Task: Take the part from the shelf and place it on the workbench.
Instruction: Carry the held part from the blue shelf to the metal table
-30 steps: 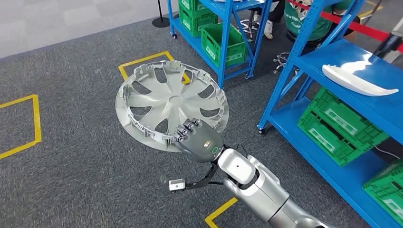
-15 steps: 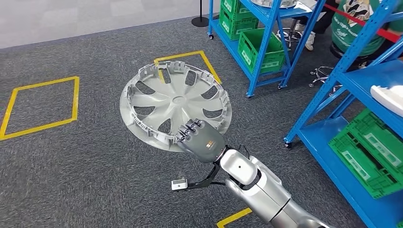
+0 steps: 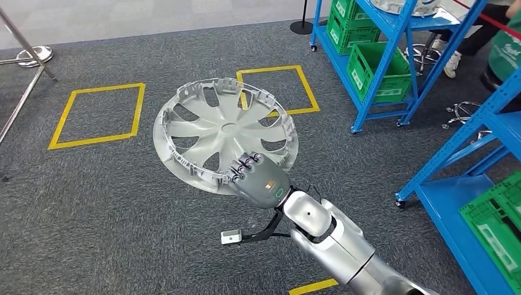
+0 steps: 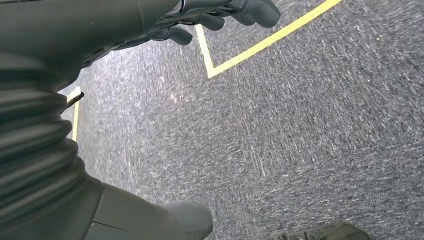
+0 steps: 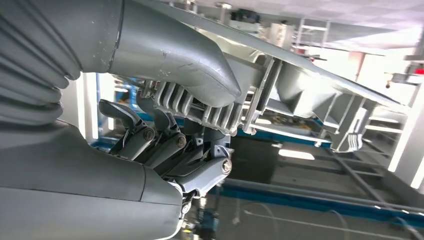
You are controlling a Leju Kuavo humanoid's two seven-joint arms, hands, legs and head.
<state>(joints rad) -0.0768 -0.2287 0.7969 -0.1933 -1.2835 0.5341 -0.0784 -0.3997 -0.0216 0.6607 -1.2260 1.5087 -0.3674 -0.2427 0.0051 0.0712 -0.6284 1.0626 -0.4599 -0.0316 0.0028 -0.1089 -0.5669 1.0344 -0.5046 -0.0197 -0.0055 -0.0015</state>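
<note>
The right hand (image 3: 261, 181) is clamped on the near rim of a large round silver-grey plastic wheel cover (image 3: 224, 132), dark fingers (image 3: 244, 165) curled over the inner face and, in the right wrist view, the thick grey thumb (image 5: 200, 70) pressing from the other side onto the ribbed clips of the rim (image 5: 260, 95). The cover is carried out in front of the robot, inner side up and tilted a little, well above the grey carpeted floor (image 3: 110, 209) with its yellow taped squares (image 3: 98, 117); it rests on nothing but that one grip. It looks light and fairly stiff, a thin moulded shell with spoke openings and a ring of small clip tabs around the edge. Held at a single point on the rim, so wide a disc will likely lever against the fingers and sway as the robot walks, and the tabs look like the parts that could snap if knocked. The rim between tabs, or a spoke near the edge, seems the soundest hold; the smooth outer face would probably slip. The left hand (image 4: 220, 15) hangs over the carpet with its fingers open and holds nothing. Blue steel shelving (image 3: 393, 67) with green plastic crates (image 3: 375, 77) stands to the right. Only the metal legs of a table can be made out at the left edge, so the carry appears unfinished.
</note>
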